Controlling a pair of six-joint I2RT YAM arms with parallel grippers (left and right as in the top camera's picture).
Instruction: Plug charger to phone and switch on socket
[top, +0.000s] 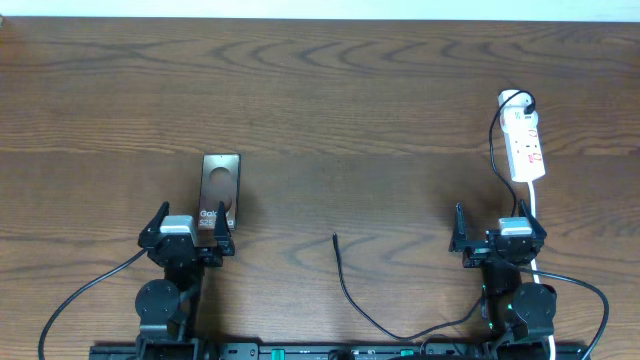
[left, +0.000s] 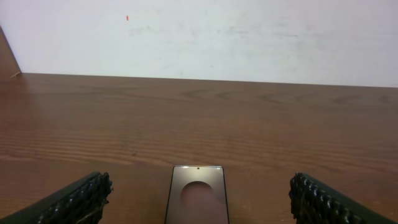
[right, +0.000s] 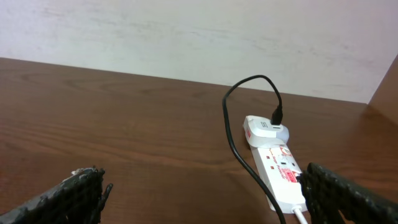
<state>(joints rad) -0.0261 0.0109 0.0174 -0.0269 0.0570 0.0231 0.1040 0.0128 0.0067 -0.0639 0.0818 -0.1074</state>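
Worktop (top: 380, 100): phone (top: 219, 190) lies w/ long axis front-to-back, just ahead of left end effector (top: 190, 225), which is wide open and empty. Socket (top: 526, 145) sits ahead of right end effector (top: 498, 228), also wide and empty. Charger (top: 350, 295) tip is btwn the arms, approx midway, pointing away.

A white power strip (right: 283, 177) lies near the far right corner of the desk (right: 124, 118). A black cable (right: 231, 134) loops from the white plug (right: 263, 129) at its far end toward the near edge. The right gripper (right: 205, 194) gapes wide.

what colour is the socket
The socket is white with red markings, clearest in the right wrist view.
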